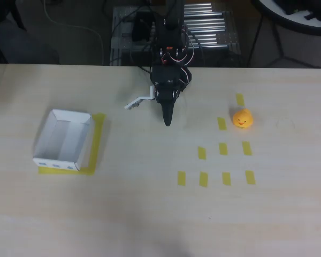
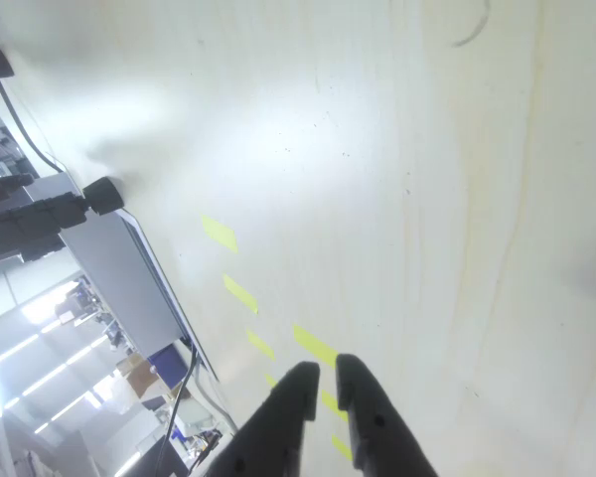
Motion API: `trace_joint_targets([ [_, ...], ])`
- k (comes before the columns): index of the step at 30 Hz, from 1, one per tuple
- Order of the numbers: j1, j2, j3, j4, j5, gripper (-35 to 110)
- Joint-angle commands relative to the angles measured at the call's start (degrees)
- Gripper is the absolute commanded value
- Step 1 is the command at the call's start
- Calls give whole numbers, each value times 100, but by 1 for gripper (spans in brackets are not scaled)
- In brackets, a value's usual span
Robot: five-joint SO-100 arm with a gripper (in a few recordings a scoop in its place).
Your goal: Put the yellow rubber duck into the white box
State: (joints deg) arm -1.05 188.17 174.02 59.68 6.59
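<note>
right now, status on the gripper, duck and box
Gripper shut, empty, above table centre. Yellow rubber duck loose on the right among tape strips. White box empty on the left. Nothing between.

The pale wooden worktop carries the white box left of the end effector, the yellow rubber duck and yellow tape strips to its right.

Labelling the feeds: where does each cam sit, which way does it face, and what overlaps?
Overhead view: above the table, looking straight down at the white box, the yellow rubber duck and tape strips; the arm shows with its pincer near centre.
Wrist view: rides on the arm, tilted across the tabletop; the pincer fingers nearly touch at the bottom.
Shared: tabletop, tape strips, pincer.
</note>
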Motion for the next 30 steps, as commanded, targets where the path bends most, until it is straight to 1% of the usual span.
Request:
trace_joint_targets([
  [1, -105, 299, 62, -35, -35, 0],
  [4, -62, 299, -176, -53, -123, 0],
  [10, 123, 237, -949, 325, -264, 0],
  [15, 167, -299, -1468, 457, -281, 0],
  [21, 18, -1617, -2681, 510, -255, 0],
  [27, -343, -3032, -4430, 1283, -255, 0],
  [30, -545, -3577, -4948, 1494, -272, 0],
])
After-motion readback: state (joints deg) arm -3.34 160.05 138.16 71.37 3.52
